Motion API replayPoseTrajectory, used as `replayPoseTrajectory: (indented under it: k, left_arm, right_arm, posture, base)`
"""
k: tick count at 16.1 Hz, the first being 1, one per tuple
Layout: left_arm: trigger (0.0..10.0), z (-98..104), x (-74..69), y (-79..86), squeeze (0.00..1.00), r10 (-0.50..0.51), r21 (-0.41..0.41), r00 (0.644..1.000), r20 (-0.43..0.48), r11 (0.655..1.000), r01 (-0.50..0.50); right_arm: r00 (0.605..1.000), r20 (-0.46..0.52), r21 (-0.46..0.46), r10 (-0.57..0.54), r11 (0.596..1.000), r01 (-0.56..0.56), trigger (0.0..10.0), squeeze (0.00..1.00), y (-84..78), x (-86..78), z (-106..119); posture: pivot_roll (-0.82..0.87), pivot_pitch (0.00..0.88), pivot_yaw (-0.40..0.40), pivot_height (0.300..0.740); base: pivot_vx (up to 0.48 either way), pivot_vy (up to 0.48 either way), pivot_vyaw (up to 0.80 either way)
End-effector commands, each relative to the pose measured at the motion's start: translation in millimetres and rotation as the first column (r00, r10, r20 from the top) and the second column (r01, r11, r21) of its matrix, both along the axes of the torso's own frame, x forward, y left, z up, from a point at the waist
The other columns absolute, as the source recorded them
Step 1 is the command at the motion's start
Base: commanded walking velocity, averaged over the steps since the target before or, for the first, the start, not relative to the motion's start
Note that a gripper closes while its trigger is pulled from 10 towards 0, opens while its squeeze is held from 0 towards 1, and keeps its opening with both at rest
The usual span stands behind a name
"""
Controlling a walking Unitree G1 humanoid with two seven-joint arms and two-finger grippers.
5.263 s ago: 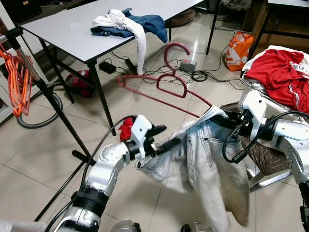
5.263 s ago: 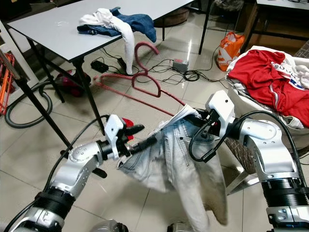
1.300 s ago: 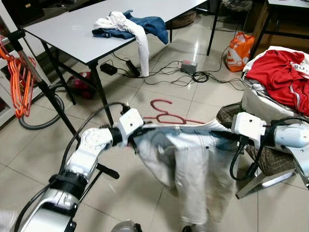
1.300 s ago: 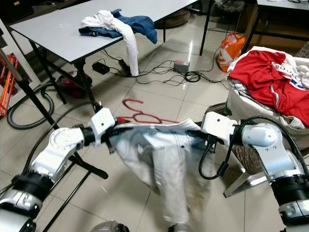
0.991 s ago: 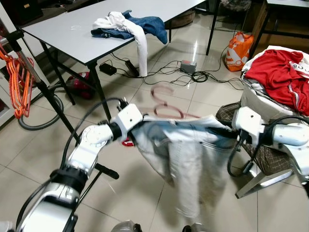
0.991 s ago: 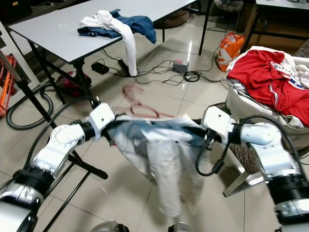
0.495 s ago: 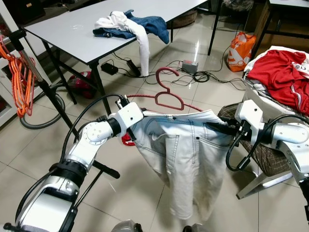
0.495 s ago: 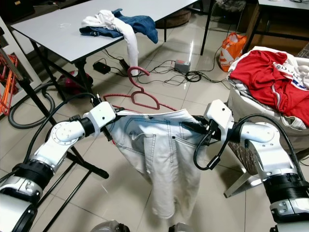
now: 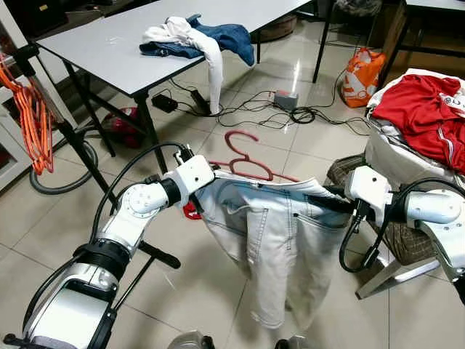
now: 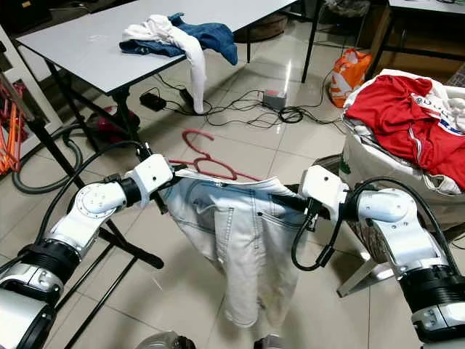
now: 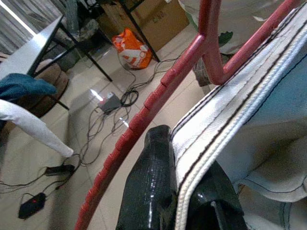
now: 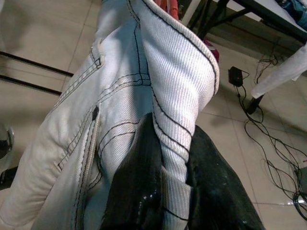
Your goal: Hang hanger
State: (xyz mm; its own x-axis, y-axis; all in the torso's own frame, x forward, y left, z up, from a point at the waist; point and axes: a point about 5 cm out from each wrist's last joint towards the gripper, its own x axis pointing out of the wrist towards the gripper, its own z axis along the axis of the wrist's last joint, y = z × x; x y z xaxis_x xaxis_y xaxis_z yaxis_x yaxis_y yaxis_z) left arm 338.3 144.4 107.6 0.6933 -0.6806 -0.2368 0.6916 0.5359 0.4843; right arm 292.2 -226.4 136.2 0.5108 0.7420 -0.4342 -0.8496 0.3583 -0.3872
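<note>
Both head eyes looked forward and down, sharing the jeans (image 9: pixel 272 240). Each wrist camera sat close along its fingers, against the waistband.

Glossy beige tile floor (image 9: pixel 58 218) here, catching a bright glare near the tangle of black cables (image 9: pixel 305 114). A grey surface (image 9: pixel 109 51) on black legs carries a heap of blue and white clothes (image 9: pixel 196 36). Orange hangers (image 9: pixel 29 123) dangle from a black rack at the left. An orange bag (image 9: pixel 361 75) sits by the far legs, red laundry (image 9: pixel 421 116) piled on the right.
</note>
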Motion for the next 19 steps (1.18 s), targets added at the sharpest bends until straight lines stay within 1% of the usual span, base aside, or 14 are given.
replayPoseTrajectory:
  k: [1,3,5,8,9,10,11,12,13,14,15,16,18,19]
  left_arm:
    - [10.0,15,10.2,63.7,0.00,0.271,-0.071,0.962,-0.022,0.960,-0.272]
    - [10.0,16,11.9,55.1,0.00,0.278,-0.148,0.959,-0.050,0.948,-0.282]
    - [10.0,10,11.9,39.7,0.00,0.301,-0.286,0.944,-0.133,0.901,-0.327]
    - [10.0,3,9.1,26.5,0.00,0.300,-0.360,0.935,-0.188,0.865,-0.349]
    - [10.0,6,9.9,22.0,0.00,0.314,-0.440,0.924,-0.217,0.813,-0.380]
    - [10.0,12,12.5,20.7,0.00,0.339,-0.542,0.905,-0.258,0.724,-0.426]
    - [10.0,14,13.2,20.2,0.00,0.343,-0.578,0.897,-0.277,0.686,-0.441]
    - [10.0,17,13.6,16.7,0.00,0.328,-0.642,0.887,-0.324,0.612,-0.461]
    - [10.0,19,13.0,13.5,0.00,0.306,-0.668,0.891,-0.337,0.590,-0.455]
    - [10.0,20,12.2,11.8,0.00,0.313,-0.660,0.893,-0.323,0.602,-0.449]
    - [10.0,20,11.5,10.2,0.66,0.316,-0.646,0.898,-0.307,0.624,-0.440]
    - [10.0,20,10.0,5.9,1.00,0.304,-0.637,0.905,-0.297,0.643,-0.425]
    - [10.0,20,8.2,-3.1,1.00,0.274,-0.619,0.918,-0.288,0.678,-0.397]
    - [10.0,18,6.0,-9.0,1.00,0.247,-0.594,0.925,-0.289,0.711,-0.376]
  right_arm:
    - [0.984,-0.025,-0.030,-0.178,0.984,0.178,0.0,0.00,-39.8,-1.5,3]
    - [0.972,-0.019,0.121,-0.234,0.965,0.234,0.0,0.00,-30.9,5.3,6]
    - [0.952,-0.040,0.303,-0.302,0.905,0.300,0.0,0.00,-17.4,11.2,5]
    - [0.935,-0.065,0.417,-0.348,0.842,0.342,0.0,0.00,-10.6,16.0,8]
    - [0.924,-0.087,0.470,-0.373,0.802,0.368,0.0,0.00,-8.1,18.0,8]
    - [0.913,-0.108,0.518,-0.393,0.762,0.389,0.0,0.00,-5.2,19.7,8]
    - [0.909,-0.116,0.536,-0.399,0.745,0.396,0.0,0.00,-3.7,20.2,8]
    - [0.920,-0.145,0.577,-0.365,0.724,0.378,0.0,0.00,5.1,17.8,9]
    - [0.934,-0.156,0.582,-0.322,0.734,0.350,0.0,0.00,10.2,14.2,10]
    - [0.936,-0.161,0.584,-0.314,0.734,0.347,0.0,0.00,10.3,13.4,11]
    - [0.936,-0.161,0.579,-0.311,0.739,0.345,0.0,0.00,10.1,13.4,11]
    - [0.940,-0.162,0.568,-0.299,0.751,0.337,0.0,0.00,10.4,12.6,12]
    - [0.947,-0.161,0.544,-0.279,0.775,0.321,0.0,0.00,12.3,10.0,11]
    - [0.954,-0.149,0.497,-0.260,0.814,0.299,0.0,0.00,13.3,6.9,11]
  posture:
    - [-0.14,0.000,0.092,0.740]
    - [-0.14,0.000,0.091,0.740]
    - [-0.14,0.000,0.086,0.740]
    - [-0.14,0.000,0.085,0.740]
    - [-0.14,0.000,0.084,0.740]
    - [-0.14,0.000,0.086,0.740]
    - [-0.14,0.000,0.086,0.740]
    - [-0.14,0.000,0.088,0.740]
    - [-0.14,0.000,0.091,0.740]
    - [-0.14,0.000,0.091,0.740]
    - [-0.14,0.000,0.091,0.740]
    - [-0.14,0.000,0.092,0.740]
    - [-0.14,0.000,0.092,0.740]
    - [-0.14,0.000,0.092,0.740]
  base:
    - [0.000,0.000,0.00]
    - [0.000,0.000,0.00]
    - [0.000,0.000,0.00]
    - [0.000,0.000,0.00]
    - [0.000,0.000,0.00]
    - [0.000,0.000,0.00]
    - [0.000,0.000,0.00]
    - [0.000,0.000,0.00]
    - [0.000,0.000,0.00]
    - [0.000,0.000,0.00]
    - [0.000,0.000,0.00]
    - [0.000,0.000,0.00]
    - [0.000,0.000,0.00]
    - [0.000,0.000,0.00]
